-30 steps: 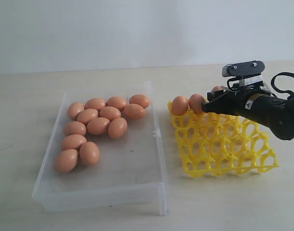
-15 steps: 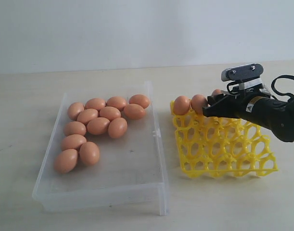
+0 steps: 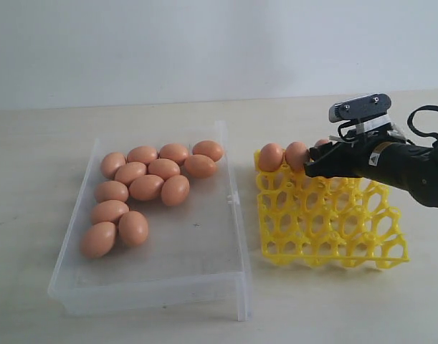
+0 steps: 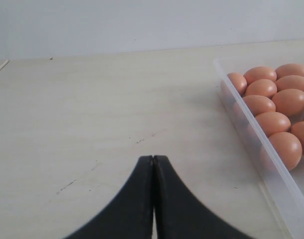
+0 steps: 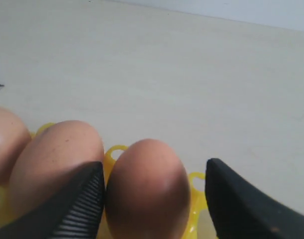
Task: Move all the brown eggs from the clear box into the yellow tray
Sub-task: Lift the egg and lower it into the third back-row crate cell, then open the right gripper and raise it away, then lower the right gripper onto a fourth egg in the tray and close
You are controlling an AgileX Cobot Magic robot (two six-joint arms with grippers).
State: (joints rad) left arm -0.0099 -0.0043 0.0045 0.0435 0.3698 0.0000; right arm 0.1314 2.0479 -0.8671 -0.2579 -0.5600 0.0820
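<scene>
Egg count, exterior view: thirteen brown eggs point(image 3: 146, 187) in one clear box point(image 3: 204, 258), left-centre of frame. Three more on one yellow tray point(image 3: 326, 229), right of frame, all along its upper edge, third mostly hidden. Sixteen eggs all told. Right wrist view: three eggs showing, lower left.

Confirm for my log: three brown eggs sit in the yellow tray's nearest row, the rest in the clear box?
Wrong row: the exterior view shows those three brown eggs in the farthest row of the yellow tray. The rest are in the clear box.
</scene>
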